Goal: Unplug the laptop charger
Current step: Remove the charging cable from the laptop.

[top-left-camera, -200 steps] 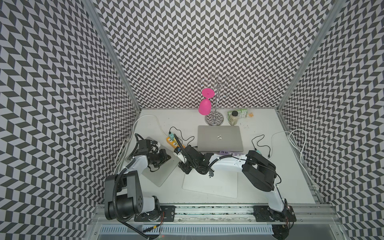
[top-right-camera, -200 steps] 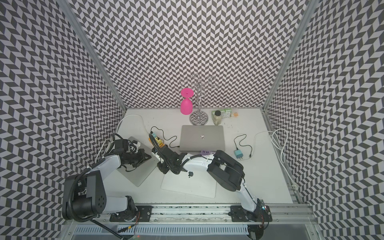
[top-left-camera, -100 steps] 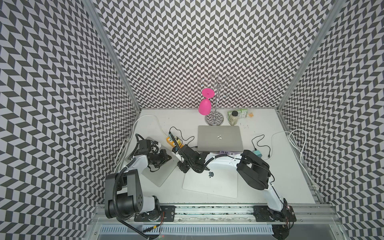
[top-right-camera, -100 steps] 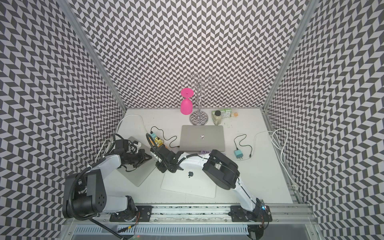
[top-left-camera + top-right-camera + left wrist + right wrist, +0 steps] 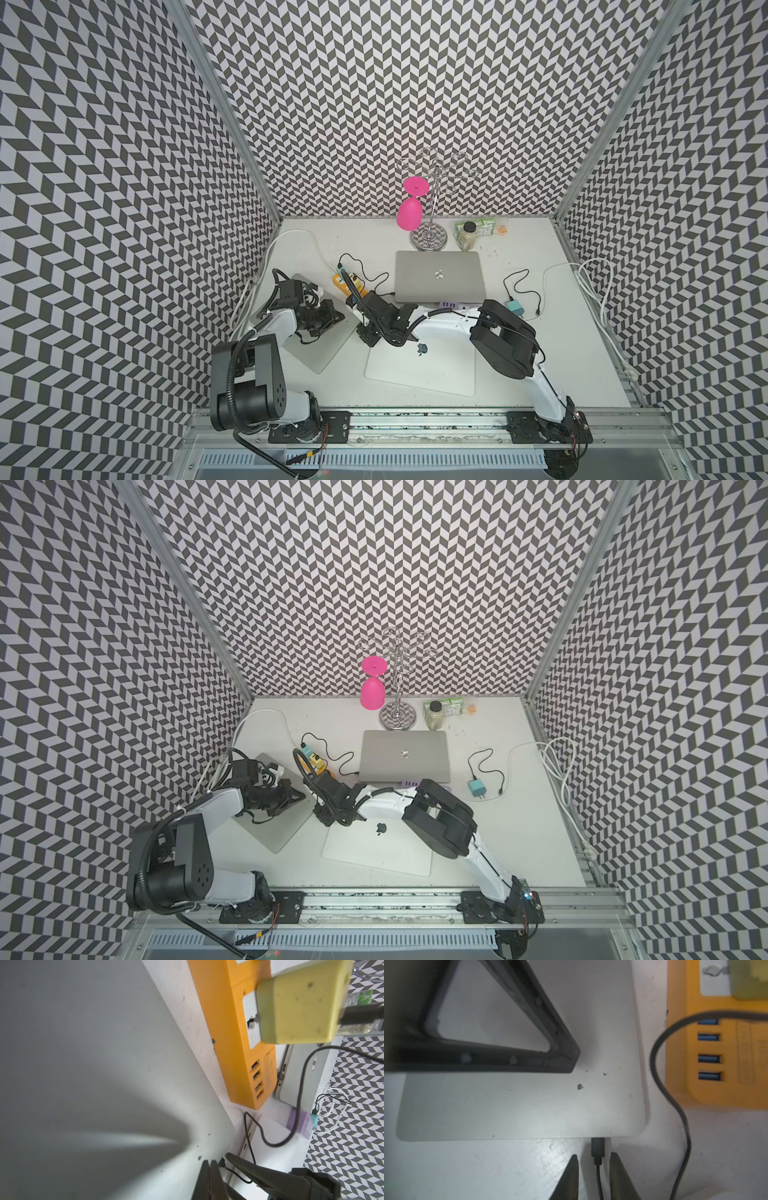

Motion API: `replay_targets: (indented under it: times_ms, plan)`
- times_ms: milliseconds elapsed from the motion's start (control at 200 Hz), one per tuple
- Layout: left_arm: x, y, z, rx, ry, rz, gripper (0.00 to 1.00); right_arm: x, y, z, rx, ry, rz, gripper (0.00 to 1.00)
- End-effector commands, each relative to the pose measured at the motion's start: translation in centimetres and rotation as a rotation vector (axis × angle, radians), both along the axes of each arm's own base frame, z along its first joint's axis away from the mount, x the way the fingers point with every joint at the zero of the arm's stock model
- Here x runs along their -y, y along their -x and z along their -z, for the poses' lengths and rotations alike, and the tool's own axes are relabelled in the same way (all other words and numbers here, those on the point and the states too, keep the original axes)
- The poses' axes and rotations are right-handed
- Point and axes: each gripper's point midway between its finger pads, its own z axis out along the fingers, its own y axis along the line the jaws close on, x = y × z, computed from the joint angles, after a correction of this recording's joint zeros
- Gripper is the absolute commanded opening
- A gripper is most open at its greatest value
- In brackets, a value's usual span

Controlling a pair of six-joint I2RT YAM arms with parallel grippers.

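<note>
The small black charger plug [image 5: 598,1148] sits in the flat silver laptop [image 5: 519,1105], near the left edge of the tabletop [image 5: 488,1167]. The right pincer [image 5: 593,1155] straddles it, spread and not touching. The left pincer [image 5: 572,1059], pressed together, rests on the laptop. The plug is likely light, stiff and slick: pinch its body, not the limp cable [image 5: 599,1182].

Around the middle laptop [image 5: 439,277], the rack [image 5: 428,242] stands at twelve o'clock, the power strip [image 5: 340,281] at nine, a second laptop [image 5: 419,370] at six, a third laptop [image 5: 324,353] at eight.
</note>
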Motion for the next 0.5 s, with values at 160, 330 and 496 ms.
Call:
replay_targets:
  times_ms: [160, 330, 496]
  plan:
    - [0.35, 0.15, 0.32, -0.012, 0.008, 0.025, 0.00, -0.77, -0.75, 0.51, 0.023, -0.006, 0.014, 0.24]
    - [0.38, 0.21, 0.47, -0.018, 0.010, 0.026, 0.00, -1.03, -1.01, 0.59, 0.020, -0.013, 0.026, 0.24]
    - [0.44, 0.24, 0.51, -0.021, 0.010, 0.029, 0.00, -0.71, -1.58, 0.96, 0.036, 0.009, 0.056, 0.21]
